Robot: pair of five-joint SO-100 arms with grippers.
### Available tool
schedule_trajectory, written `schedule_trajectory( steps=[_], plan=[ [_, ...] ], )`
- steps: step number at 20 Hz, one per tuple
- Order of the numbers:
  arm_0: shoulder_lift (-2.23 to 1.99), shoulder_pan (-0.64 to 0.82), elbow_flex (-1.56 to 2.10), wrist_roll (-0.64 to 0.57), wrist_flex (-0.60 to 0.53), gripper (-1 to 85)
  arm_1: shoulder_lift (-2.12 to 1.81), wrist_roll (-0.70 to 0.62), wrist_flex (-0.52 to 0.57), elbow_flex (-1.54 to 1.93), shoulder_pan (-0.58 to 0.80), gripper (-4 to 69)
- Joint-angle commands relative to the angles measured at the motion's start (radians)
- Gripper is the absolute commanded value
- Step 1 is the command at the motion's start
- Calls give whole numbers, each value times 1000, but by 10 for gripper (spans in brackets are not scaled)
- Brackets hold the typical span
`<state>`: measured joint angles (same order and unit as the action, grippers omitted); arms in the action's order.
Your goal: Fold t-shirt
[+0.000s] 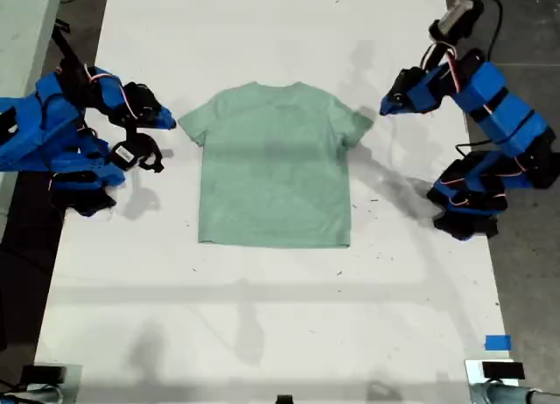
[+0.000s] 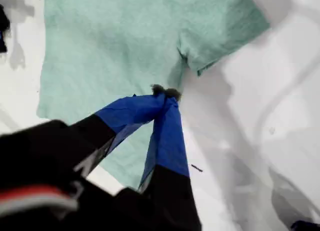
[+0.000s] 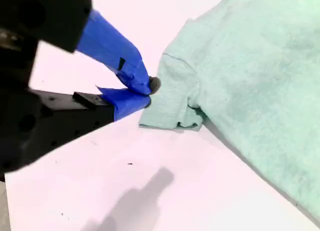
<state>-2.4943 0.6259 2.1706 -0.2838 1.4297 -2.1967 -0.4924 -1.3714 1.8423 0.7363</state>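
Lying flat, t-shirt [image 1: 275, 166] between my first gripper [image 1: 385, 105] and second gripper [image 1: 168, 121].

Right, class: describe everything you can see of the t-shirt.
The t-shirt is plain pale mint-green cloth with short sleeves and no print. It lies flat and unfolded on the white table, collar toward the exterior view's top, lightly creased. My first gripper and my second gripper, both closed, hover near opposite sleeves; neither visibly grips the cloth.
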Motion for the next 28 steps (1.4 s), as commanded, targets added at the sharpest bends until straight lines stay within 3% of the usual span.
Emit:
schedule_trajectory(
  steps=[1, 2, 4, 6, 8, 10, 16, 24, 25, 27, 28],
  plan=[
    [138, 63, -156, -66, 20, 0, 147, -100, -28, -210, 51, -2],
    [183, 84, -192, -87, 31, 0, 178, -127, -26, -242, 71, 11],
    [268, 127, -258, -130, 60, 28, 238, -183, -55, -310, 109, 123],
    [345, 153, -313, -160, 98, 114, 313, -206, -140, -394, 138, 219],
    [377, 160, -328, -176, 101, 180, 357, -241, -143, -394, 150, 277],
    [399, 166, -330, -186, 92, 234, 388, -291, -77, -330, 166, 305],
    [462, 196, -324, -210, 55, 260, 540, -400, 238, -60, 218, 316],
    [534, 256, -327, -250, 3, 261, 848, -482, 302, -173, 227, 315],
    [534, 256, -328, -252, 3, 260, 868, -495, 310, -183, 232, 281],
    [534, 256, -328, -252, 6, 259, 890, -491, 311, -206, 241, 34],
    [534, 256, -327, -252, 9, 258, 894, -500, 296, -221, 242, 4]
  ],
)
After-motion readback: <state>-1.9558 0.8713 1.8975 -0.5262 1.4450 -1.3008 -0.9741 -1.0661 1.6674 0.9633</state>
